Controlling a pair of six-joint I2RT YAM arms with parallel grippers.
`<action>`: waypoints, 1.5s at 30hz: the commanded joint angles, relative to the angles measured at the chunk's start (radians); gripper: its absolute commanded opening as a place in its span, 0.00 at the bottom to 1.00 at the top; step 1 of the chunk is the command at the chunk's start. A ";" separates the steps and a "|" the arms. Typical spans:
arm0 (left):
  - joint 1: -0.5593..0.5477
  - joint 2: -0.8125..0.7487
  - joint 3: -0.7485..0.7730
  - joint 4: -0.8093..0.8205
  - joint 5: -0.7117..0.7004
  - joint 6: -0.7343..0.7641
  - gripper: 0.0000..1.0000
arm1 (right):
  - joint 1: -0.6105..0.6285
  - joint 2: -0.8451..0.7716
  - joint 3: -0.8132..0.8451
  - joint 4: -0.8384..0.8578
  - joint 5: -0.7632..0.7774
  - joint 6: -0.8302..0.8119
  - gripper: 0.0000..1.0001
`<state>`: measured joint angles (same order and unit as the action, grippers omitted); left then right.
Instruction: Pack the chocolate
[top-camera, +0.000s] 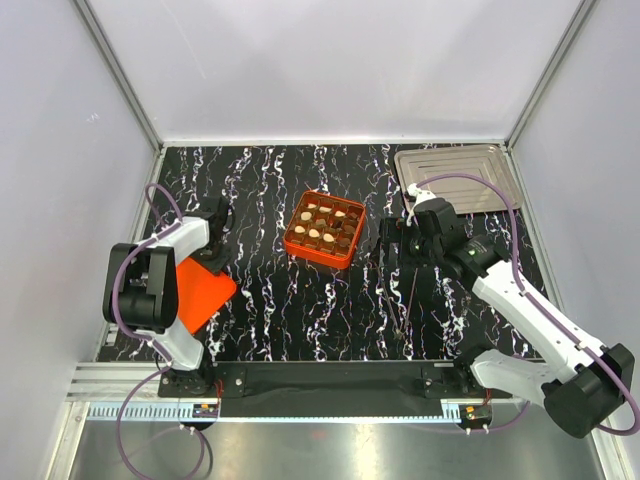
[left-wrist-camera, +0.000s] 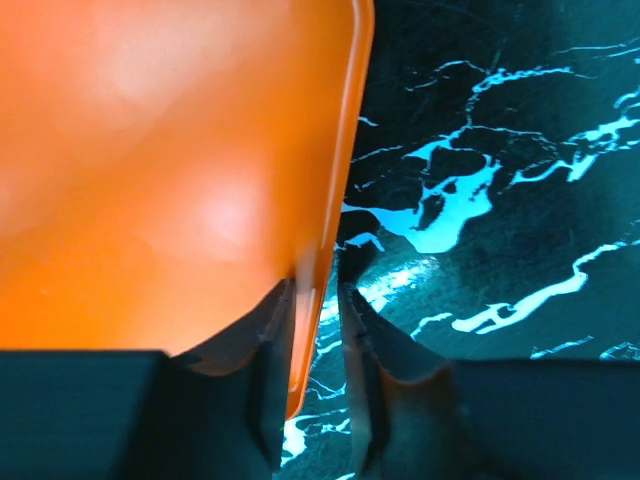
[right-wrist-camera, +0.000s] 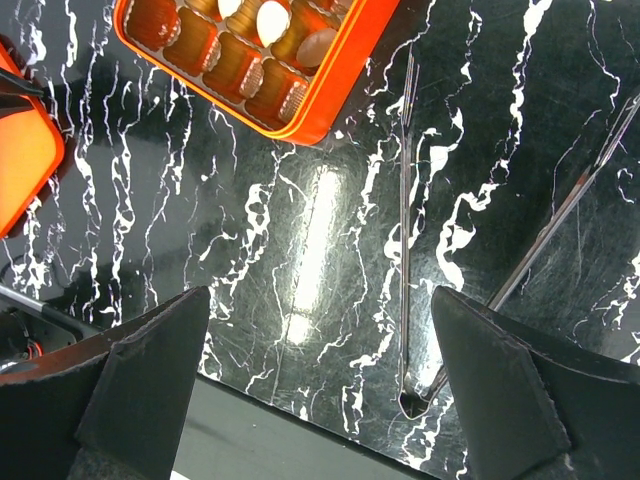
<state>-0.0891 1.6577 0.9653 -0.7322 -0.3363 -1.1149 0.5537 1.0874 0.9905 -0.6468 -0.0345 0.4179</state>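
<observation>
**Overhead and wrist views, chocolate-packing cell.** The orange grid box (top-camera: 320, 230) sits near the middle of the black marbled tabletop (top-camera: 280, 320) and serves as the reference for all positions.

(a) The chocolate (top-camera: 315, 234), in cream and dark brown pieces, lies in the cells of the grid box. The right wrist view shows a white and a tan piece (right-wrist-camera: 272, 20) in the box's cells, with the nearest row of cells unfilled.

(b) A flat orange lid (top-camera: 200, 290) lies on the tabletop well to the left of the box and nearer the arm bases.

(c) The left end effector (top-camera: 215, 255) stands at the lid's edge on the side nearest the box. In the left wrist view its fingers (left-wrist-camera: 275, 370) are narrowly apart and astride the lid's rim (left-wrist-camera: 320, 200). A sliver of tabletop shows between the rim and one finger. Whether the rim is firmly clamped cannot be told.

(d) The right end effector (top-camera: 392, 243) hovers just right of the box. Its fingers (right-wrist-camera: 150, 380) are spread wide with nothing between them.

(e) Slim metal tongs (top-camera: 410, 300) lie on the tabletop right of the box and nearer the bases.

(f) A silver metal tray (top-camera: 450, 178) rests at the far right, beyond the box.
</observation>
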 joint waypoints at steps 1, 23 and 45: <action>0.005 0.004 -0.025 0.048 -0.006 0.010 0.26 | 0.003 -0.001 -0.001 0.039 0.024 -0.021 1.00; -0.014 -0.455 0.219 0.175 0.624 0.409 0.00 | 0.003 -0.003 0.140 0.321 -0.278 -0.015 1.00; -0.296 -0.493 0.311 0.234 1.564 0.765 0.00 | -0.250 0.100 0.335 0.245 -1.151 -1.194 0.96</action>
<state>-0.3676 1.1824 1.2800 -0.4953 1.1339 -0.4217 0.3077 1.1534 1.2236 -0.2287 -1.0145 -0.5701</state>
